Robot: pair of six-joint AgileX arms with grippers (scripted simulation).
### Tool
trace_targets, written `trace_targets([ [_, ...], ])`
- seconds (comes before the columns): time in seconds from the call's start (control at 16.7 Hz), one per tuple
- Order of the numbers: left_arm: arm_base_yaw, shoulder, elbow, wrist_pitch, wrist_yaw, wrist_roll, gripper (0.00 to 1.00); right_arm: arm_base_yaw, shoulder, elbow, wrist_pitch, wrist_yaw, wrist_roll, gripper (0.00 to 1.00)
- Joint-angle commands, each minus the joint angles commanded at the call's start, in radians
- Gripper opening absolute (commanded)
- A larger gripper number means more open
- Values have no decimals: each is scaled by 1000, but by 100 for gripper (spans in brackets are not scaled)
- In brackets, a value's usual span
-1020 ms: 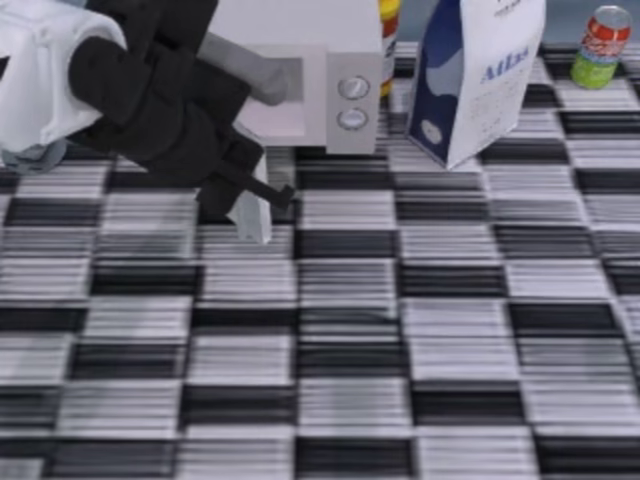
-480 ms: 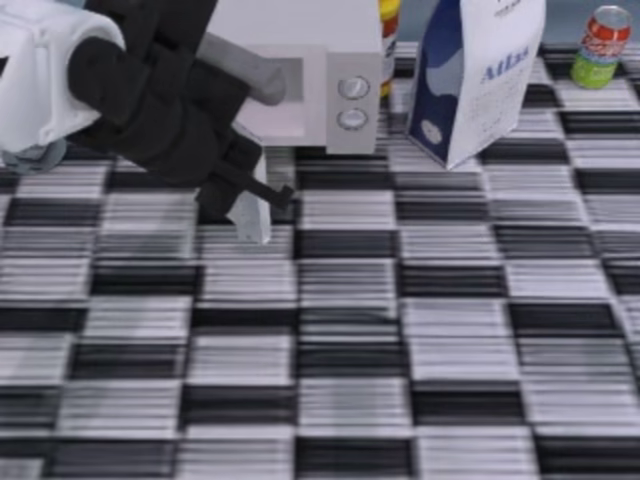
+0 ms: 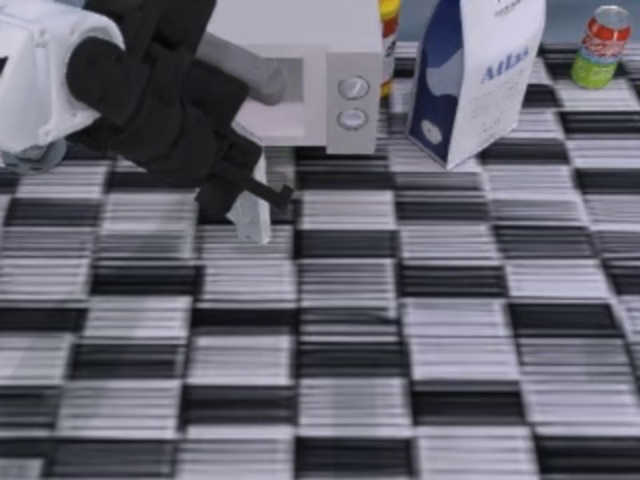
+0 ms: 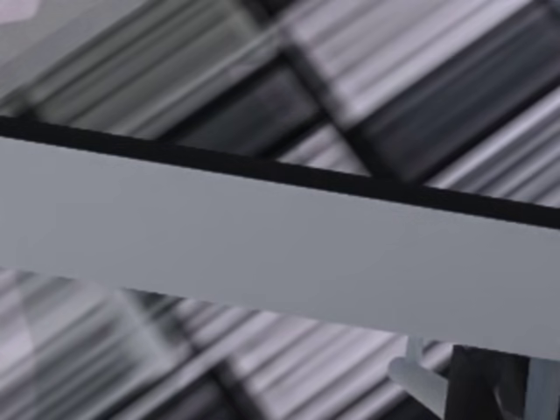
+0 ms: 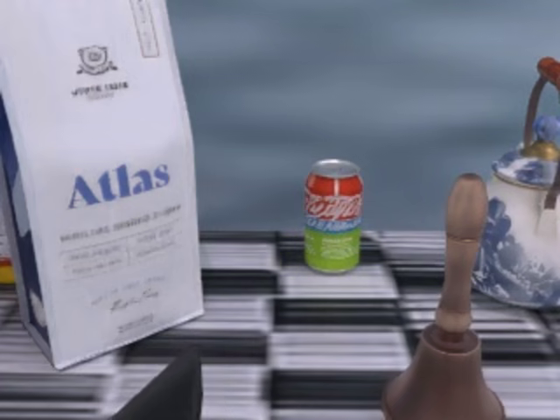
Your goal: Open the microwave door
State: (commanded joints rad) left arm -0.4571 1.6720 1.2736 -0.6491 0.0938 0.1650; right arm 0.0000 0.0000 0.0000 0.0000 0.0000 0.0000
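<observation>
The light grey microwave [image 3: 340,30] stands at the back of the table, left of centre, with two round silver knobs [image 3: 352,88] on its front panel. Its cavity [image 3: 275,100] lies exposed. The microwave door [image 3: 252,215] has swung out toward the front and shows as a thin panel seen edge-on. My left gripper [image 3: 265,188] is shut on the door's free edge, its black arm reaching in from the left. In the left wrist view the door [image 4: 280,236] crosses the picture as a wide grey band. My right arm is out of the top view; only a dark part of my right gripper [image 5: 175,389] shows.
A tall blue-and-white carton [image 3: 480,70] stands right of the microwave, with a yellow container [image 3: 389,30] between them. A red-and-green can [image 3: 600,45] sits at the back right. A wooden bell [image 5: 446,350] and a blue-and-white teapot [image 5: 525,219] show in the right wrist view.
</observation>
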Motion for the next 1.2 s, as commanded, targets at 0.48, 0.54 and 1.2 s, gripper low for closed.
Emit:
trace_targets([
  [0.48,42,-27,-39,-20,61,108,0,0,0,0,0,0,0,100],
  [0.54,53,-34,-47,-24,74,134,0,0,0,0,0,0,0,100],
  [1.2,69,-51,-52,-24,95,171,0,0,0,0,0,0,0,100],
])
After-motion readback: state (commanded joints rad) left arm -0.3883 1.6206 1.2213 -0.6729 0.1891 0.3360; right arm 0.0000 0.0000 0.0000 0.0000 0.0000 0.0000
